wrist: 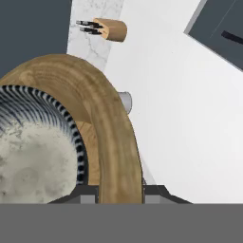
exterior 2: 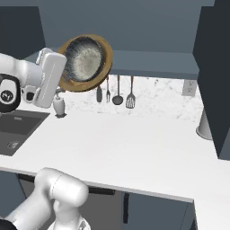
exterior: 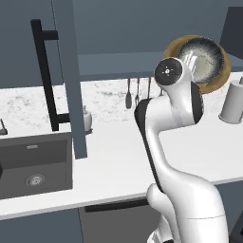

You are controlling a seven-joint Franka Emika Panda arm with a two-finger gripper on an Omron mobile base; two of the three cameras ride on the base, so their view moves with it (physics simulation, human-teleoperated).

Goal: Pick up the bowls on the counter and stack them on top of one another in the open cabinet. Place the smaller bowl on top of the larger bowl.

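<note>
The tan-brown larger bowl (exterior: 221, 76) hangs in the air, tipped nearly on edge, above the white counter (exterior: 118, 152) and in front of the cabinet's shelf (exterior: 109, 64). Nested inside it is the smaller dark grey bowl (exterior: 201, 59), its pale speckled inside facing out. The right base view shows the same pair: the larger bowl (exterior 2: 106, 60) around the smaller bowl (exterior 2: 85, 58). My gripper (exterior 2: 63, 83) is shut on the wooden rim. In the hand view the larger bowl's rim (wrist: 114, 128) runs down between the fingertips (wrist: 153, 192), with the smaller bowl (wrist: 33, 161) to its left.
The cabinet door (exterior: 66, 71) stands open at the left with its black bar handle (exterior: 45, 76). A dark sink (exterior: 33, 166) is set in the counter. Utensils (exterior 2: 117, 92) hang on the back wall. A soap dispenser (exterior: 86, 118), a grey canister (exterior: 232, 102) and a knife block (wrist: 109, 28) stand on the counter.
</note>
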